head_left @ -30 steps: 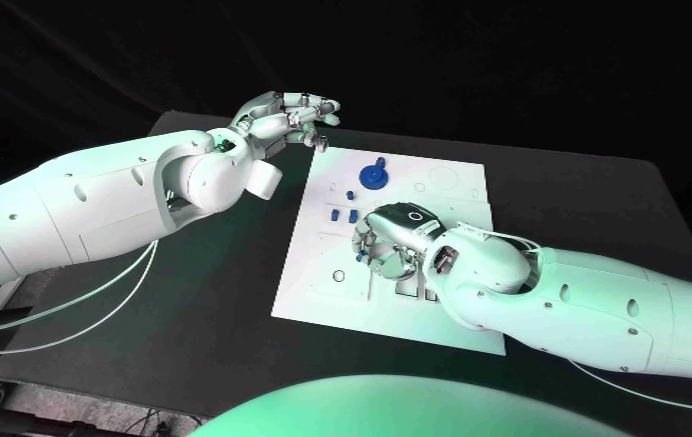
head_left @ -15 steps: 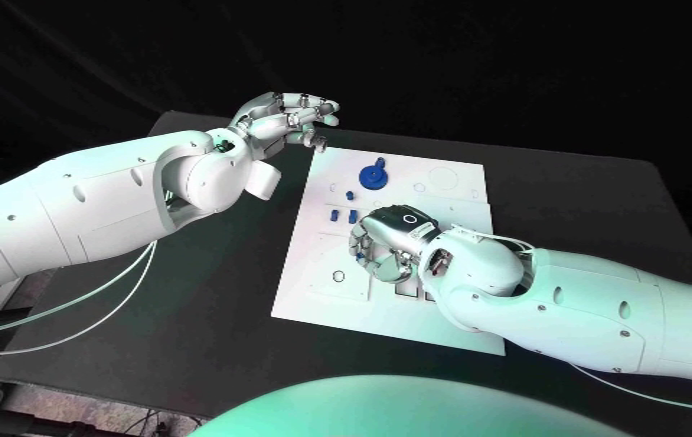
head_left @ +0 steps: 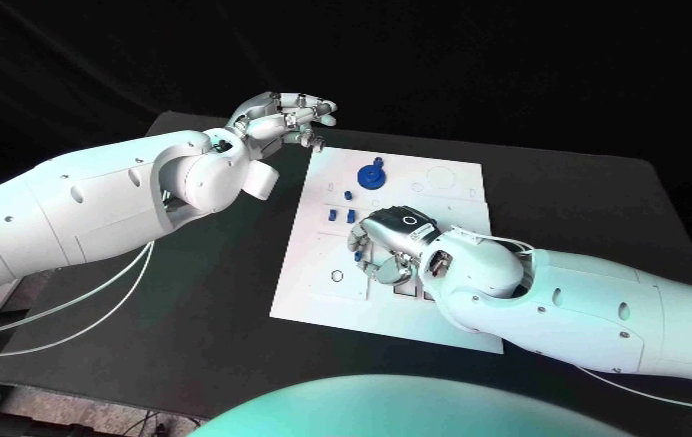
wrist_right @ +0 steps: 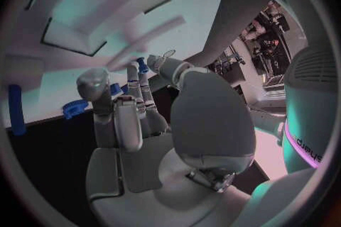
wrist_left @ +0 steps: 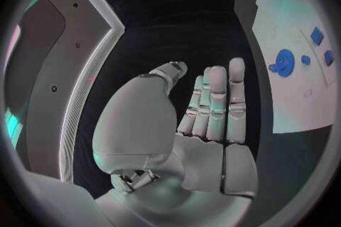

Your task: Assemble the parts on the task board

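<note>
From where I sit, the assembly looks only partly done. On the task board [head_left: 325,292], my right hand [head_left: 387,247] is down over the middle, fingers curled toward a small blue peg at the corner of the white plate. In the right wrist view something blue [wrist_right: 141,64] sits at the fingertips, but I cannot tell whether it is pinched or merely touched. Just beyond that hand, a few small blue pieces [head_left: 340,214] lie loose on the board, so I judge them not yet placed. Farther along the board the blue gear [head_left: 374,174] sits by itself. Past the board's far corner my left hand [head_left: 284,117] hovers, fingers loosely spread, holding nothing.
</note>
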Available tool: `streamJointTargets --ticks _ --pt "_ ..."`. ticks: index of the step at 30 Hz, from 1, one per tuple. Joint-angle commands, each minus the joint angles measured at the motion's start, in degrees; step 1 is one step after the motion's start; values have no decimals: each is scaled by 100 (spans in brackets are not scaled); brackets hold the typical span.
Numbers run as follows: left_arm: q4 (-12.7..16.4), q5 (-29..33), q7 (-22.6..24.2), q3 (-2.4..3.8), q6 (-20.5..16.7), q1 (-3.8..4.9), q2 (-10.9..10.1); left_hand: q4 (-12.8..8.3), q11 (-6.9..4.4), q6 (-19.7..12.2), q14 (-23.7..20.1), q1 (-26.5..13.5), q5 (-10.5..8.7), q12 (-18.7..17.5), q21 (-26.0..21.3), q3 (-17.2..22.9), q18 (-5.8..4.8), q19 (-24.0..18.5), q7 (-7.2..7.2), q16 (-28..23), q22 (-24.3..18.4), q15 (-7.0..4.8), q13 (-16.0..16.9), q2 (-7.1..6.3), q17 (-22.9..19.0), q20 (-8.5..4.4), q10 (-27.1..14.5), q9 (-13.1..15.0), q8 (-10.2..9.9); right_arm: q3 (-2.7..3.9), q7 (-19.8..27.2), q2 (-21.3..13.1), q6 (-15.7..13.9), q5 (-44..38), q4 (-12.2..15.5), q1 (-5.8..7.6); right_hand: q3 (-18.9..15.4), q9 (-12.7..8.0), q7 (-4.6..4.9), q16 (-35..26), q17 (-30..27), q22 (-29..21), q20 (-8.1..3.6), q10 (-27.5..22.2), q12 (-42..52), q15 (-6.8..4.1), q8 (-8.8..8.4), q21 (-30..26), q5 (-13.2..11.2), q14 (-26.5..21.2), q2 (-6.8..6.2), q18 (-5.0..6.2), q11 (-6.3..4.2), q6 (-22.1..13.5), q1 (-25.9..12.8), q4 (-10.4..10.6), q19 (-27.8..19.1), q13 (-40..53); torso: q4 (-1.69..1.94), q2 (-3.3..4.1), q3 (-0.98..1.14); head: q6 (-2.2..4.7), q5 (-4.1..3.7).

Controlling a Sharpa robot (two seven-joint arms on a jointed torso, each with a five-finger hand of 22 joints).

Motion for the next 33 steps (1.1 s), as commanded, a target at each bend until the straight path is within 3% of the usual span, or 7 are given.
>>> streamJointTargets --ticks 1,11,19,21,24,27,33 --pt "-2 -37 28 3 27 3 12 9 10 -33 -43 9 13 17 -16 24 58 47 3 -28 -7 -1 -10 -11 -6 6 -44 7 19 1 -84 -111 -104 -32 123 11 -162 -23 4 -38 -32 -30 19 -92 34 57 -27 -54 38 179 28 86 16 -30 -53 17 -23 -21 3 0 8 20 -15" --pt "-47 -102 42 -2 20 2 2 10 10 -31 -42 6 1 19 -15 22 58 50 2 -25 -7 0 -11 -10 -6 7 -49 9 28 60 -185 -887 -233 336 726 389 -434 -65 -19 16 79 74 20 -88 136 45 -32 135 50 217 99 46 -8 41 18 66 104 -31 -15 -3 11 81 -127" --pt "-55 -109 41 -7 35 2 16 11 10 -28 -40 4 -11 22 -14 21 58 52 1 -21 -8 1 -11 -9 -5 8 -52 11 36 79 -287 -1313 140 1220 472 802 -1065 -257 61 -52 -96 -35 59 -389 111 103 -228 -98 -168 175 193 78 76 -212 229 187 36 -149 -7 1 5 163 -235" --pt "-55 -110 37 -8 39 2 16 10 10 -25 -38 3 -21 26 -13 21 58 54 -1 -18 -8 0 -11 -9 -5 9 -53 13 43 79 -215 -1367 197 1261 395 841 -1905 -395 38 -113 -221 -106 61 -507 190 91 -278 -257 -192 138 358 98 52 -291 565 445 -14 -229 -9 6 13 174 -241" --pt "-58 -117 28 -10 49 2 19 5 8 -26 -37 7 -35 30 -12 20 59 56 -2 -15 -9 0 -10 -12 -5 9 -54 14 50 72 -107 -1422 310 1228 299 874 -2240 -492 32 -126 -255 -111 63 -594 234 94 -316 -287 -259 136 361 99 61 -370 815 669 0 -291 -5 10 16 180 -244" --pt "-53 -123 27 -11 60 2 21 -3 7 -29 -36 12 -56 36 -11 18 60 59 -3 -12 -10 -1 -10 -19 -5 10 -55 15 58 60 -50 -1449 475 1173 240 886 -2939 -619 -10 -145 -310 -133 79 -748 329 102 -297 -376 -247 118 342 105 95 -435 1360 1370 1 -412 -4 8 11 179 -251" --pt "-50 -92 22 -12 133 2 20 -30 10 -48 -49 22 -167 56 -15 1 60 57 -1 -6 -18 2 -12 -55 -7 14 -79 19 94 43 -55 -1444 962 1143 155 851 -3105 -664 -173 -217 -450 -210 91 -926 303 134 -288 -524 -255 78 324 123 114 -480 1561 1483 -27 -473 -2 7 10 174 -243"
